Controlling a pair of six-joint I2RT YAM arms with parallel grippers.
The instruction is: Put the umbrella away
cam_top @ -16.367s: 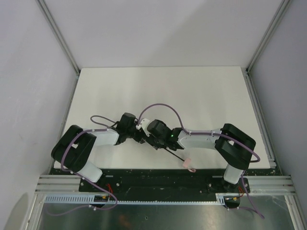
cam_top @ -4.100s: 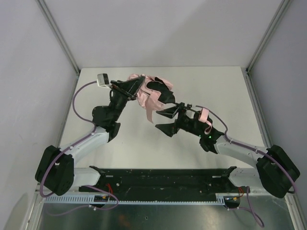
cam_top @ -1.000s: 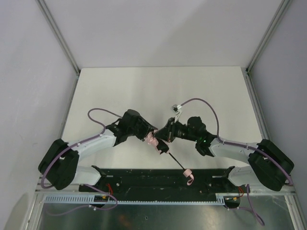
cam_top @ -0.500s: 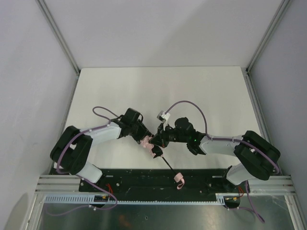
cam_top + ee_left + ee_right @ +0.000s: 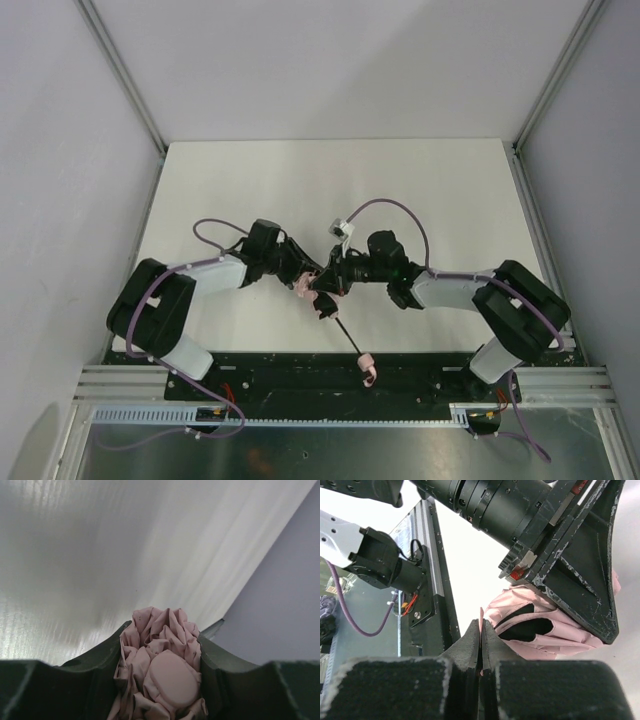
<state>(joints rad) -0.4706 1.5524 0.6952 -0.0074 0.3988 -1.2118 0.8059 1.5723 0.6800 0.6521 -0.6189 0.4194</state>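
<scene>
The umbrella's pale pink fabric [image 5: 303, 288] is bunched up between my two grippers near the table's front middle. Its thin black shaft [image 5: 342, 332] runs down-right to the small pink handle [image 5: 365, 360], whose loop strap [image 5: 369, 378] lies over the black base plate. My left gripper [image 5: 298, 275] is shut on the crumpled canopy [image 5: 161, 672], which fills the gap between its fingers [image 5: 105, 655]. My right gripper [image 5: 328, 283] is shut on a thin pink edge of the fabric [image 5: 481, 617], right beside the left gripper's body [image 5: 580, 580]. More pink folds [image 5: 545, 630] hang just past it.
The white table [image 5: 400, 190] is bounded by grey walls with aluminium posts [image 5: 120, 70]. A black base plate [image 5: 290, 370] and rails run along the near edge. Purple cables [image 5: 390, 205] loop above both wrists.
Both grippers have turned with the bunched umbrella. The shaft and handle have swung left along the front edge. Earlier the fabric was held high above the table.
</scene>
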